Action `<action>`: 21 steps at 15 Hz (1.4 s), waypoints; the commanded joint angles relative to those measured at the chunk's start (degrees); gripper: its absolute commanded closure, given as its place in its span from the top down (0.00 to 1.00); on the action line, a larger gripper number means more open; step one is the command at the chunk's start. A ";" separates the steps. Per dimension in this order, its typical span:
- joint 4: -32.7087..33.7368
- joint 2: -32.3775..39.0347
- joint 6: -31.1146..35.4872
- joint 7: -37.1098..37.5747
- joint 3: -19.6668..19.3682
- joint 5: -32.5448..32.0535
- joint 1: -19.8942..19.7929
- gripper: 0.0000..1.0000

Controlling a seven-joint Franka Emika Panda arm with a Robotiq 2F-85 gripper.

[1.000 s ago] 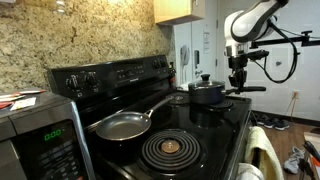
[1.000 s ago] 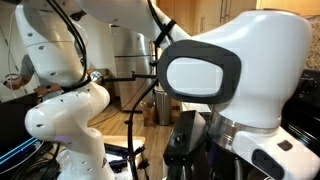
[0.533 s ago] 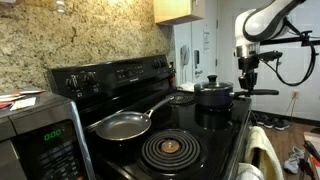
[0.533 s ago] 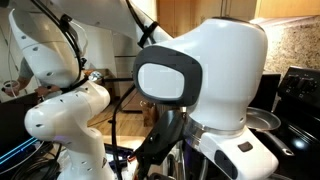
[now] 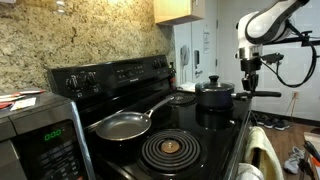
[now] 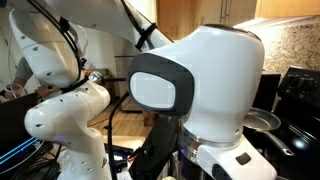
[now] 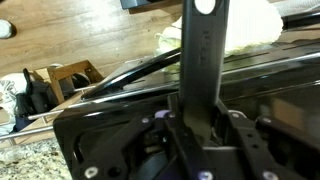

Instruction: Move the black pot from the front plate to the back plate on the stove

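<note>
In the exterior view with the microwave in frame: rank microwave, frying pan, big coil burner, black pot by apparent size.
1. microwave: largest, though nearest the camera and cropped by the frame.
2-3. frying pan and big coil burner: look alike, not ranked.
4. black pot: smallest, but also farthest from the camera.
</note>
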 commanded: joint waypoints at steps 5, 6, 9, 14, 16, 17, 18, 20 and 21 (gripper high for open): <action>3.17 4.41 1.04 -6.54 -1.42 -0.49 -0.82 0.09; 3.28 4.87 1.08 -6.72 -1.76 -0.62 -1.09 0.09; 3.50 5.69 0.07 -8.10 -2.52 -0.99 -1.59 0.09; 3.73 5.83 -0.51 -8.77 -3.18 -2.15 -2.44 0.09; 4.21 5.75 -0.86 -9.13 -3.33 -2.44 -2.56 0.09; 4.56 5.85 -0.92 -9.32 -3.32 -2.92 -2.52 0.09; 4.97 5.98 -0.95 -9.47 -3.33 -3.47 -2.50 0.09; 6.04 6.09 -1.47 -10.90 -3.51 -4.60 -2.53 0.09; 6.57 6.21 -1.63 -11.77 -3.58 -4.76 -2.48 0.09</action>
